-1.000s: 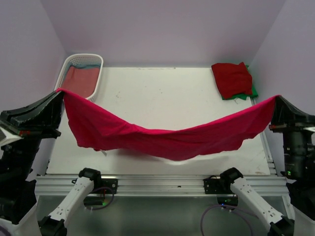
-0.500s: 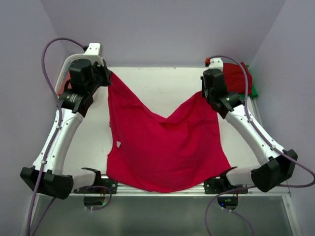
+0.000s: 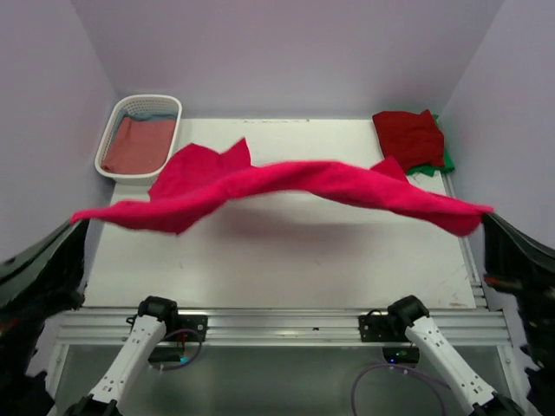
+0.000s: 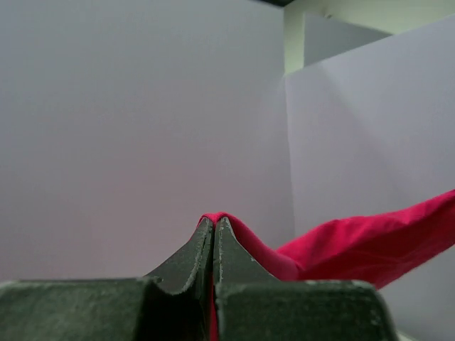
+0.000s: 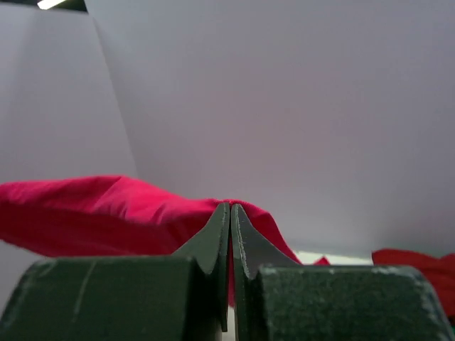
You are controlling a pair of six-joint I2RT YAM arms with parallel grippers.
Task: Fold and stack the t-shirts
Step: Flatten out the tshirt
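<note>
The crimson t-shirt (image 3: 286, 182) hangs in the air above the table (image 3: 260, 260), stretched between both arms. The left gripper (image 4: 214, 222) and right gripper (image 5: 229, 207) are each clenched on a thin pinch of its edge. Risk: a shallow pinch may slip under tension, so that the shirt drops bunched. Its right end is near the folded dark red t-shirt (image 3: 408, 139) and could disturb it.
</note>
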